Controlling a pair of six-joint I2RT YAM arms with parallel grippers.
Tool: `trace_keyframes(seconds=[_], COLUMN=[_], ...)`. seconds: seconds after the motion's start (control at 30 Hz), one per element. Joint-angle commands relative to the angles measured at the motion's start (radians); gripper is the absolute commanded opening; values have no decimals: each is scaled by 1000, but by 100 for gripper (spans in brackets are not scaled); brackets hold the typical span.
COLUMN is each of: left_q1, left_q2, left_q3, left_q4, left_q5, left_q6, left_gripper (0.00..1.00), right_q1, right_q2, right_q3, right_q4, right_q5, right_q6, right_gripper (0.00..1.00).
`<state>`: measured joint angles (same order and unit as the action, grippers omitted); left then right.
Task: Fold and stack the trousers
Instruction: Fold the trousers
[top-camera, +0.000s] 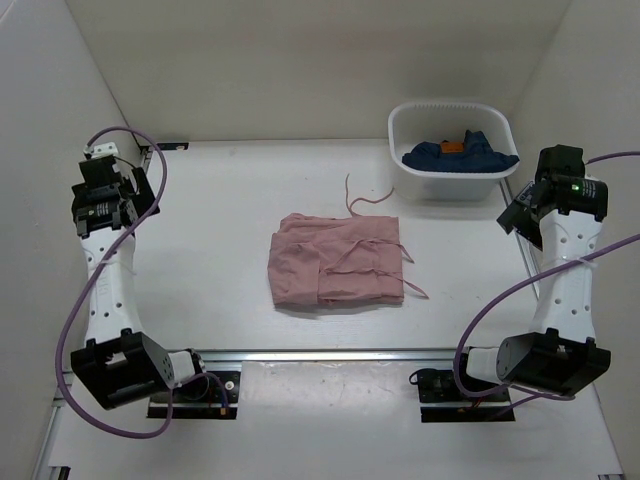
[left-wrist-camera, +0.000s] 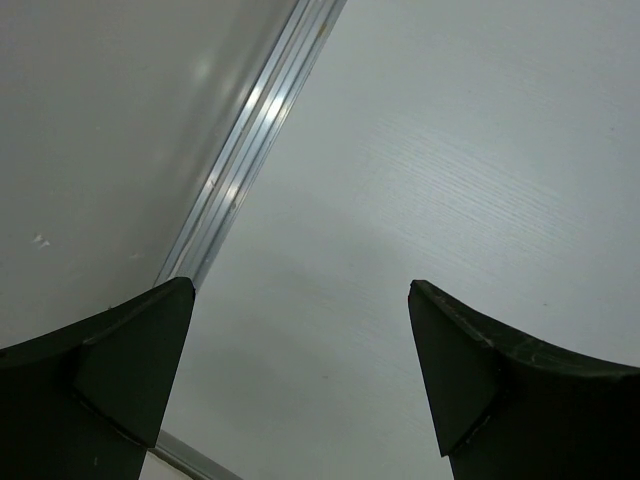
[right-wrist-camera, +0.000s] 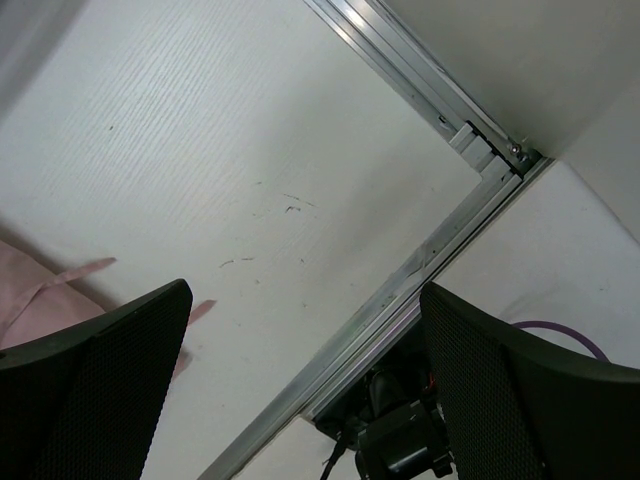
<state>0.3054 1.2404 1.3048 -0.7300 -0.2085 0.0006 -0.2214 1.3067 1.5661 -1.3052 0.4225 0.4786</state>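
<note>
Open table (top-camera: 200, 220) all round trousers (top-camera: 335, 262); bin (top-camera: 452, 150) blocks far right.

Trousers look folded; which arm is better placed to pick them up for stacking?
Probably the right. The right gripper sits nearer the trousers, and its wrist camera shows a pink drawstring. The left gripper sits farther off, and its camera shows no fabric. Both are open and empty.

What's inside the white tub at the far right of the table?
The white tub holds a crumpled dark blue garment with an orange tag showing on top. Whatever lies beneath that garment, and the tub's floor, is covered.
</note>
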Motion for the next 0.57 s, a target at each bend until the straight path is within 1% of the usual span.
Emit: trace_keyframes(seconds=[0.0, 0.37, 0.47, 0.53], left_q1=[0, 0, 0, 0], left_q2=[-10, -10, -10, -10], left_q3=[-6, 4, -5, -6], left_q4=[4, -5, -5, -5], left_q5=[-3, 8, 8, 8], left_q6=[-1, -1, -1, -1], left_gripper=[100, 100, 100, 100], right_q1=[-4, -4, -4, -4], right_q2=[-10, -20, -44, -64], right_q3=[-11, -43, -52, -66], right_q4=[24, 34, 70, 104], right_q5=[4, -5, -47, -47], right_q6=[-21, -40, -60, -60], right_gripper=[99, 99, 99, 99])
